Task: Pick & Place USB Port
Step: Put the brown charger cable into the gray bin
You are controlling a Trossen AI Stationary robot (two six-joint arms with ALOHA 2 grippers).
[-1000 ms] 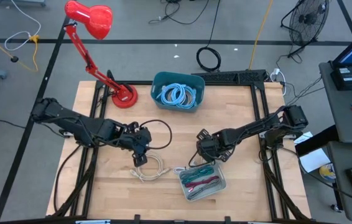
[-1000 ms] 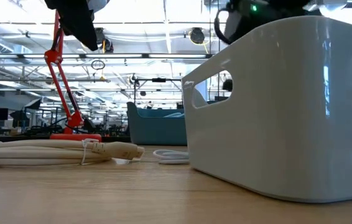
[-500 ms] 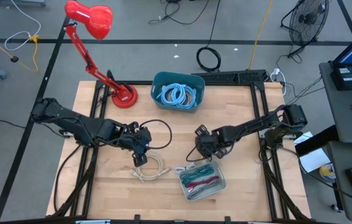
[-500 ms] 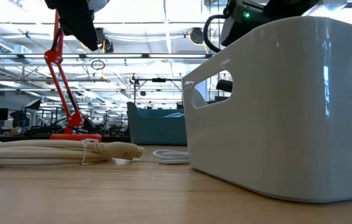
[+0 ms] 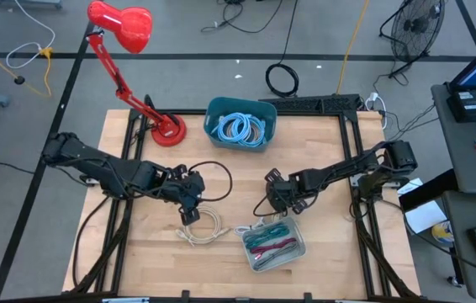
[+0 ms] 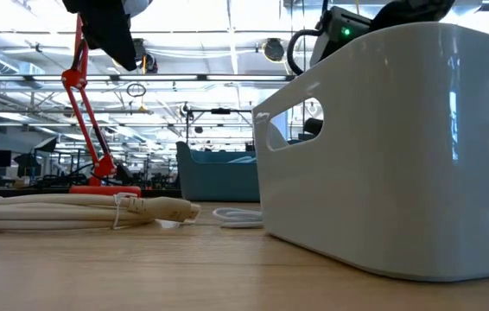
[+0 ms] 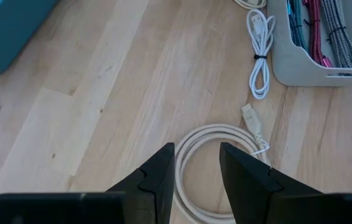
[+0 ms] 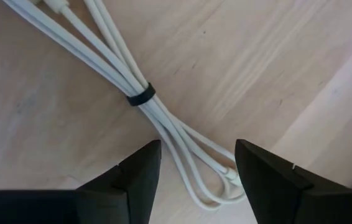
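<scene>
Finding no readable text, label, brand, number or sign anywhere: nothing legible showing on bins, cables, lamp, arms or the room behind in any view.

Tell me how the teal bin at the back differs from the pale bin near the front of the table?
The teal bin is blue-green and sits at the table's back edge; the pale bin is light grey and sits near the front. The teal bin holds coiled light-blue cables; the pale bin holds straighter red, teal and grey cables. The teal bin looks somewhat larger. Both are open-topped and hold cables.
</scene>
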